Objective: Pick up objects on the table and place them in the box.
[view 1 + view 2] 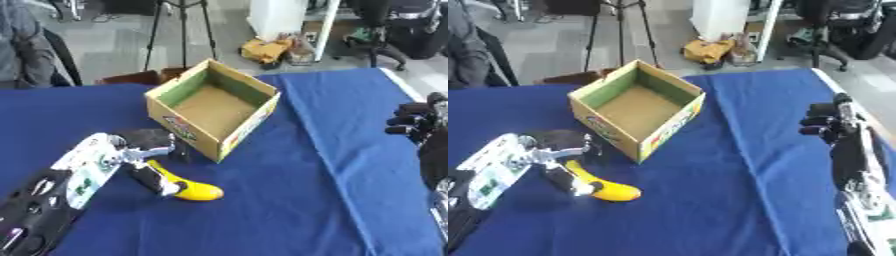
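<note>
Blue-clothed table [332, 150]. Nearest: yellow banana [188, 186], lying on cloth just before the box's near corner, left hand [149, 152] open just above its upper end. Right edge: right hand [826, 125], fingers open, holding nothing. Beyond: open cardboard box [214, 107], upright.

Even, diffuse daylight-like light is filling the scene, with the pale floor beyond the table looking brighter and slightly washed out near the white pillar [284, 17]. The blue tablecloth [332, 200] is showing saturated and free of glare. Soft, weak shadows are lying under the banana [194, 190] and along the near wall of the cardboard box [213, 107], whose interior is sitting evenly lit. Both views are looking soft throughout; the left hand [144, 150] and the right hand [826, 125] are smearing at their edges, and background objects are blurring into shapes.
</note>
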Controlling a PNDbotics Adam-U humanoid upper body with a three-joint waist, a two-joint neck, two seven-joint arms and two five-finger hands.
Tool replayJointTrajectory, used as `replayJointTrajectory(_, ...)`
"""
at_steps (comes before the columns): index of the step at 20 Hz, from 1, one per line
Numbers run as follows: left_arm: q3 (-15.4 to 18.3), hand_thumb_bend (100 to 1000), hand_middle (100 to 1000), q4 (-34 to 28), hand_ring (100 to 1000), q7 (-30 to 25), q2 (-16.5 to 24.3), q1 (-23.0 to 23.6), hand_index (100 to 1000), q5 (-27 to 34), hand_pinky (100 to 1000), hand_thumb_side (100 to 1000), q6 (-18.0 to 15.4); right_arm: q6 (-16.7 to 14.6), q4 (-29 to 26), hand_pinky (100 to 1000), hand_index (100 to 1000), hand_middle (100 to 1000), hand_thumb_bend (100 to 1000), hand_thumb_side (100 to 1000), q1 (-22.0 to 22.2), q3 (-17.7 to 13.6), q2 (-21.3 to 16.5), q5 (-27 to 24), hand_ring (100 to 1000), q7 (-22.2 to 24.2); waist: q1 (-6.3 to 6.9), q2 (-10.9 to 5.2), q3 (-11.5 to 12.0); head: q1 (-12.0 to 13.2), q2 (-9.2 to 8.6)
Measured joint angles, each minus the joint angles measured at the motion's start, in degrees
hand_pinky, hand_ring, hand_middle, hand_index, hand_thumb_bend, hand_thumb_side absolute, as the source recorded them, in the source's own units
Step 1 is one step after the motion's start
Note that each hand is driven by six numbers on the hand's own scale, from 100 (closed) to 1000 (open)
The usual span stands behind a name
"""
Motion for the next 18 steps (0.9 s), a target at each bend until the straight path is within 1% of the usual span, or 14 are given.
replayJointTrajectory(1, -0.1, 359, 639, 0.0, 630, -0.1, 0.0, 0.0, 738, 0.0, 683, 495, -0.2, 0.0, 0.0, 544, 605, 537, 100, 873, 0.0, 0.0, 0.0, 0.0, 557, 0.0, 0.0, 0.0, 0.0, 0.0, -0.01)
replayJointTrajectory(2, -0.2, 353, 640, 0.0, 630, -0.2, 0.0, 0.1, 739, 0.0, 684, 495, -0.3, 0.0, 0.0, 544, 605, 537, 100, 870, 0.0, 0.0, 0.0, 0.0, 557, 0.0, 0.0, 0.01, -0.1, 0.0, -0.02)
replayJointTrajectory(4, -0.4, 397, 646, 0.0, 637, -0.4, 0.0, 0.4, 745, 0.0, 691, 485, -0.6, 0.0, 0.0, 544, 605, 537, 100, 871, 0.0, 0.0, 0.0, 0.0, 557, 0.0, 0.0, 0.03, -0.1, 0.0, -0.12)
replayJointTrajectory(6, -0.5, 410, 651, 0.0, 642, -0.7, -0.1, 0.4, 750, 0.0, 698, 481, -0.9, 0.0, 0.0, 544, 605, 537, 100, 872, 0.0, 0.0, 0.0, 0.0, 557, 0.0, 0.0, 0.08, -0.1, 0.0, -0.17)
replayJointTrajectory(13, -0.7, 429, 654, 0.0, 646, -2.3, -0.2, 0.5, 754, -0.5, 704, 456, -1.6, 0.0, 0.0, 544, 605, 537, 100, 873, 0.0, 0.0, 0.0, 0.0, 556, 0.0, 0.06, 0.08, -0.1, -0.1, -0.18)
replayJointTrajectory(18, -0.7, 379, 639, 0.0, 632, -3.2, -0.2, 0.6, 753, -2.1, 695, 433, -2.1, 0.0, 0.0, 544, 605, 537, 100, 874, 0.0, 0.0, 0.0, 0.0, 556, 0.0, 0.06, 0.08, -0.1, -0.2, -0.19)
